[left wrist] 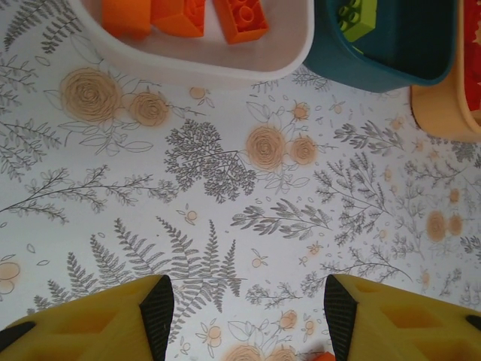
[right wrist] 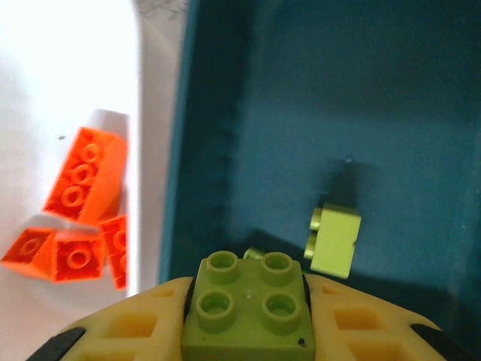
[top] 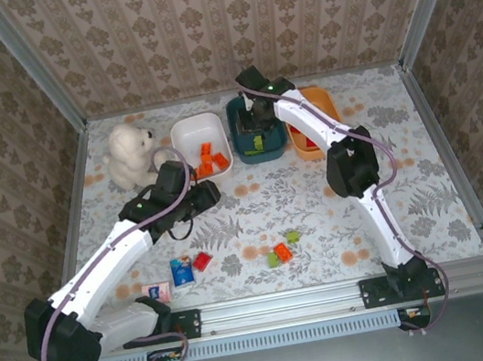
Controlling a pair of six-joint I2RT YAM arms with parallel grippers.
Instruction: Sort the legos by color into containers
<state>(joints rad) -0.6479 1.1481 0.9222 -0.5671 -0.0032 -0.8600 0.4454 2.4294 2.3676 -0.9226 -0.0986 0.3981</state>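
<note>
My right gripper (top: 259,124) hangs over the dark teal tub (top: 239,144), shut on a lime green lego (right wrist: 248,304) with four studs. Another green lego (right wrist: 334,241) lies on the teal tub's floor (right wrist: 301,113). The white tub (top: 192,133) to its left holds orange legos (top: 210,160), and the orange tub (top: 320,98) to its right holds red ones (top: 307,142). My left gripper (top: 209,192) stands open and holds nothing, well above the cloth in front of the white tub (left wrist: 195,64). A red lego (top: 201,261), an orange lego (top: 282,253) and two green legos (top: 294,237) lie loose near the front.
A white teddy bear (top: 130,153) sits at the back left beside the white tub. A blue-and-white packet (top: 182,271) and a second small packet (top: 156,290) lie near the front left. Metal rails and patterned walls enclose the table.
</note>
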